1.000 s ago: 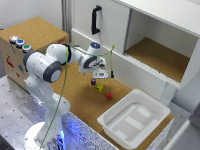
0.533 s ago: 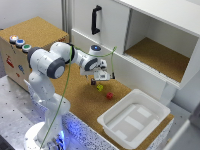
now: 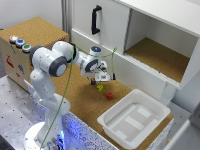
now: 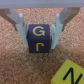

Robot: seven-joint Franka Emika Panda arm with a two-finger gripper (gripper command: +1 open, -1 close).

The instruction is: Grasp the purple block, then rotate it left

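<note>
We see the gripper (image 4: 39, 34) spread around the purple block (image 4: 39, 39), fingers not quite touching it. The block rests on the counter (image 3: 75, 97), a yellow-green block (image 4: 71, 74) near it.

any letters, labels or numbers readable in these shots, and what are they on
"Gr" in yellow, on the face of the purple block, which sits between the gripper fingers.
"N", cut off at the picture's edge, on the yellow-green cube.
Red and blue marks on the side of the wooden box in the exterior view: too small and blurred to read.
Red cube: no text can be made out.
</note>
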